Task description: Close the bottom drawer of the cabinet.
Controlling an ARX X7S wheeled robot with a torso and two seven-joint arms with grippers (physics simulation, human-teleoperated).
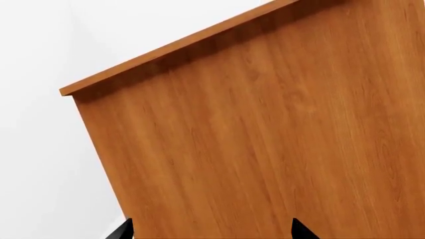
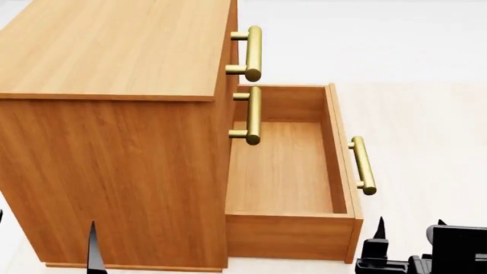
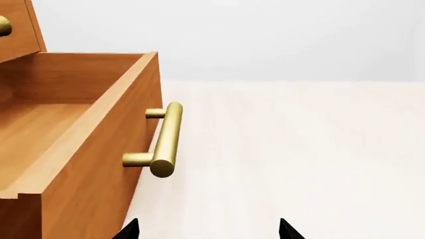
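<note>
**Drawer pulled out, both tools apart and empty**

Cabinet first: boxy orange-brown wood-grain cabinet [image 2: 114,142] at the left of the head view, side panel toward the camera, flat top seen from above. Standing on a pale cream floor [image 2: 426,125]. At the very bottom left edge, a single black fingertip of the left tool [image 2: 94,251], in front of the side panel. In the left wrist view, same wood-grain side panel [image 1: 265,139] filling most of the picture, overhanging top edge running across, two black fingertips well apart at the lower edge: left tool [image 1: 211,230] spread, gripping nothing.

Further right, on the cabinet's front face, two brass bar handles: upper brass bar handle [image 2: 252,52] and middle brass bar handle [image 2: 254,115], both drawers behind them shut flush.

Right of those, the orange-brown wooden box-shaped bottom drawer [image 2: 285,171], lowest of the three, pulled far out from the cabinet, bare inside. Own brass bar handle [image 2: 363,165] on the front panel, facing right.

In the right wrist view, drawer corner [image 3: 79,149] and its handle [image 3: 164,139] close by, with the floor beyond. Two black fingertips apart at the lower edge: right tool [image 3: 207,230] released, empty, near the handle yet not touching it. In the head view, right tool [image 2: 403,237] at the bottom right corner, just beside the drawer's front corner.
</note>
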